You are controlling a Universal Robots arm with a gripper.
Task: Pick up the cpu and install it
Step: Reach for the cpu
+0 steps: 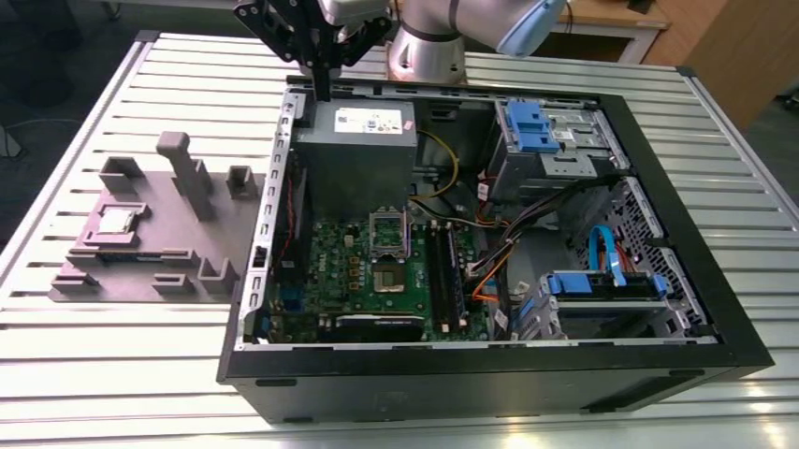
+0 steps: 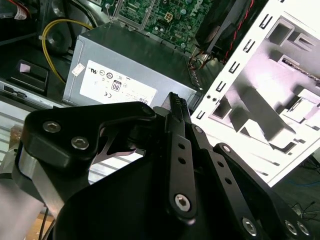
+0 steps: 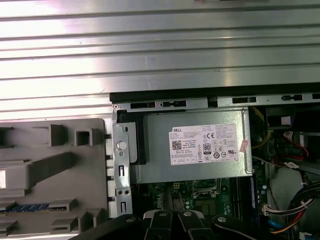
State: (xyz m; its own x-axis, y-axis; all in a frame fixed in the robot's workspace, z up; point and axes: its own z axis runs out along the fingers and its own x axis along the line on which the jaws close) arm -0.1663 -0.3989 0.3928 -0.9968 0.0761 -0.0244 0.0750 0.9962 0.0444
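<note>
The cpu (image 1: 119,221), a small silver square, lies in a recess of the grey-mauve tray (image 1: 150,276) at the exterior view's left, outside the computer case. My gripper (image 1: 325,91) hangs above the case's back left corner, over the grey power supply (image 1: 355,140), well away from the cpu. Its fingers are shut with nothing between them; in both wrist views they stand close together (image 2: 176,102) (image 3: 173,217). On the green motherboard the socket (image 1: 397,276) lies uncovered, with its metal frame (image 1: 385,229) raised.
The open black case (image 1: 500,360) holds blue drive bays, cables and memory sticks around the socket. The tray's upright blocks (image 1: 190,173) stand near the cpu. A ribbed metal table (image 1: 125,374) carries everything. The power supply (image 3: 195,145) lies directly under the wrist.
</note>
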